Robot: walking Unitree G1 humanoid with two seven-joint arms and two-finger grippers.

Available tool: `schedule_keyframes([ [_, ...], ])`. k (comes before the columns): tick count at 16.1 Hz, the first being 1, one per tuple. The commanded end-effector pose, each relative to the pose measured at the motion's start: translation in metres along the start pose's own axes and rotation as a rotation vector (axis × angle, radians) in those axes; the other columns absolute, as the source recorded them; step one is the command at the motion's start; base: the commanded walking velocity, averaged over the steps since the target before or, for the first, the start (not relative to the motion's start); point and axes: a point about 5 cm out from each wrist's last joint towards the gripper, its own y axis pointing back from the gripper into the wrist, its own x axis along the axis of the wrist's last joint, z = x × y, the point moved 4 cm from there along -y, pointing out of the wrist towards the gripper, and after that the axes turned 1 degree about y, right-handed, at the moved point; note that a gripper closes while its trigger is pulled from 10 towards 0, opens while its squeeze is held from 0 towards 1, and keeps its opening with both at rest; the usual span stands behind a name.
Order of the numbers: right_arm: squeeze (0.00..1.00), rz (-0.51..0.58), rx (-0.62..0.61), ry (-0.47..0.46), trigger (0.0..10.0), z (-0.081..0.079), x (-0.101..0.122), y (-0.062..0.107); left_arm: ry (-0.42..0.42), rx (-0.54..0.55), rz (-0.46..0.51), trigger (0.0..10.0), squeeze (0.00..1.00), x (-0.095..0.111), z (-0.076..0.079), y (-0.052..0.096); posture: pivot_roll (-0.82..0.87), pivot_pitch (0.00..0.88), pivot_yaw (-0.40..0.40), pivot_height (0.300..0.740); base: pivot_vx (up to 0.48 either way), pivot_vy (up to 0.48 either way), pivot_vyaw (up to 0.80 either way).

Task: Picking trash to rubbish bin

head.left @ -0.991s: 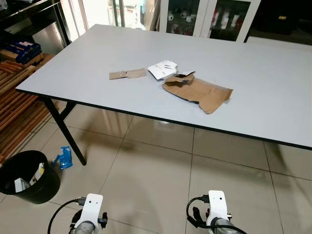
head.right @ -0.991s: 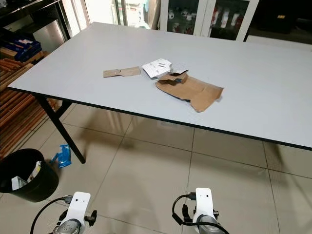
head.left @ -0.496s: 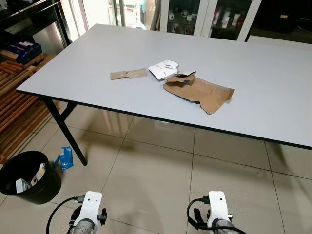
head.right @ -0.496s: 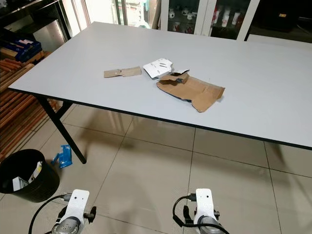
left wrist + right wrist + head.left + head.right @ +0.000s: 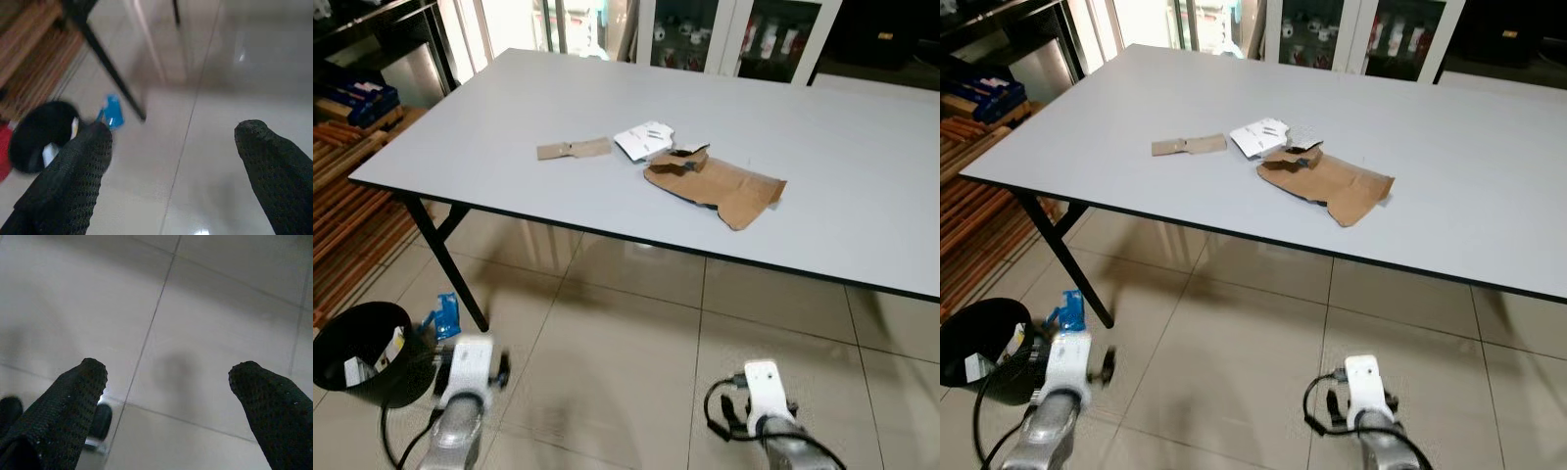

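I've got both claws low over the floor tiles, the left claw (image 5: pixel 171 161) and right claw (image 5: pixel 166 401) each released with fingers spread and nothing between them, ready for a pickup I haven't reached yet. The trash sits on the grey bench (image 5: pixel 862 176) at my 12 o'clock: a large brown cardboard piece (image 5: pixel 720 186), a white paper scrap (image 5: pixel 642 140) touching its far corner, and a small cardboard strip (image 5: pixel 573 149) just beside them toward 11. The black rubbish bin (image 5: pixel 362 352) stands on the floor at 9, beside the bench leg, so I judge each piece needs a turn left to drop

Two silver arms with white wrist blocks and looped black cables are seen; black, seemingly dimpled fingers (image 5: pixel 73 401) are shown.
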Motion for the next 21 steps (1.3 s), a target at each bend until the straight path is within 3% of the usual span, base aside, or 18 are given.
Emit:
schedule_keyframes([
  [1, 0.00, 0.039, -0.018, -0.007, 10.0, 0.005, 0.009, 0.002, 0.010, -0.008, 0.018, 10.0, 0.00, 0.002, 0.001, 0.002, -0.06, 0.020, -0.043, 0.740, 0.000, 0.000, 0.00],
  [3, 0.00, 0.193, -0.055, -0.038, 10.0, 0.011, 0.039, 0.015, 0.014, -0.003, 0.110, 10.0, 0.00, 0.022, -0.001, 0.006, -0.05, 0.016, -0.045, 0.740, 0.000, 0.000, 0.00],
  [7, 0.00, 0.303, -0.125, -0.049, 10.0, 0.022, 0.064, 0.043, 0.018, 0.011, 0.247, 10.0, 0.00, 0.064, -0.001, 0.013, -0.05, 0.025, -0.054, 0.740, 0.000, 0.000, 0.00],
  [8, 0.00, 0.375, -0.159, -0.070, 10.0, 0.030, 0.083, 0.057, 0.014, 0.021, 0.310, 10.0, 0.00, 0.084, -0.002, 0.015, -0.05, 0.034, -0.055, 0.740, 0.000, 0.000, 0.00],
  [11, 0.00, 0.540, -0.212, -0.094, 10.0, 0.042, 0.125, 0.078, 0.004, 0.017, 0.397, 10.0, 0.00, 0.116, 0.000, 0.018, -0.06, 0.042, -0.055, 0.740, 0.000, 0.000, 0.00],
  [13, 0.00, 0.700, -0.210, -0.144, 10.0, 0.040, 0.169, 0.098, -0.016, -0.024, 0.505, 10.0, 0.00, 0.157, 0.010, 0.022, -0.05, 0.043, -0.054, 0.740, 0.000, 0.000, 0.00],
  [14, 0.00, 0.745, -0.193, -0.159, 10.0, 0.037, 0.185, 0.103, -0.051, -0.025, 0.526, 10.0, 0.00, 0.164, 0.011, 0.023, -0.05, 0.043, -0.055, 0.740, 0.000, 0.000, 0.00],
  [16, 0.00, 0.796, -0.167, -0.162, 10.0, 0.032, 0.206, 0.105, -0.051, -0.054, 0.622, 10.0, 0.00, 0.192, 0.018, 0.025, -0.04, 0.037, -0.054, 0.740, 0.000, 0.000, 0.00],
  [18, 0.00, 0.863, -0.127, -0.209, 10.0, 0.023, 0.247, 0.100, -0.010, -0.107, 0.694, 10.0, 0.00, 0.237, 0.032, 0.022, -0.02, 0.012, -0.049, 0.740, 0.000, 0.000, 0.00],
  [21, 0.00, 0.891, -0.082, -0.192, 10.0, 0.012, 0.277, 0.092, -0.011, -0.158, 0.663, 10.0, 0.00, 0.250, 0.048, 0.009, -0.02, 0.003, -0.043, 0.740, 0.000, 0.000, 0.00],
])
